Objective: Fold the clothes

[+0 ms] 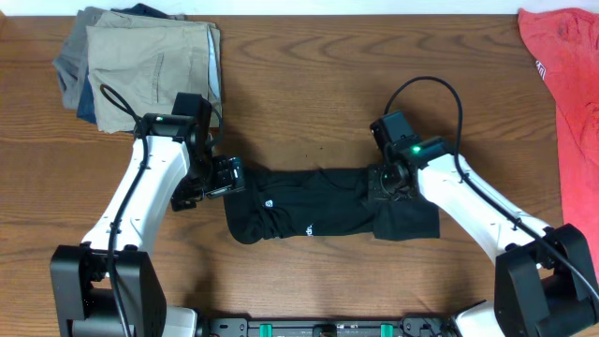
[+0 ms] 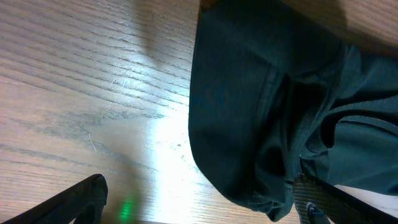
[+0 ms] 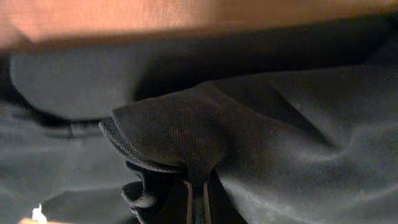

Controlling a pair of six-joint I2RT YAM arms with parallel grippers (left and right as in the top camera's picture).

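The black garment (image 1: 318, 201) lies on the wooden table (image 1: 309, 84), folded into a long band running left to right, with a small round white logo (image 1: 270, 203) and a speck of white print (image 1: 308, 228) on its left half. The cloth is creased and bunched rather than flat.

The left gripper (image 1: 229, 176) sits at the garment's left end with its claw spread wide, holding nothing. In the left wrist view the rounded end of the cloth lies between the two dark fingers (image 2: 68, 202), much nearer the far one; whether that finger touches it I cannot tell.

The right gripper (image 1: 382, 181) is down on the garment's right part, its claw closed. The right wrist view shows a ridge of black mesh gathered into a tight pleat at the bottom centre of the picture, so it has the cloth pinched.

Two other things lie well apart from the garment: a stack of folded trousers (image 1: 150, 61) up and to its left (tan on top, grey and blue beneath), and a red-coral shirt (image 1: 571, 75) far off to its right at the table's edge. The left arm passes just beside the trousers; nothing lies between either claw and the garment.
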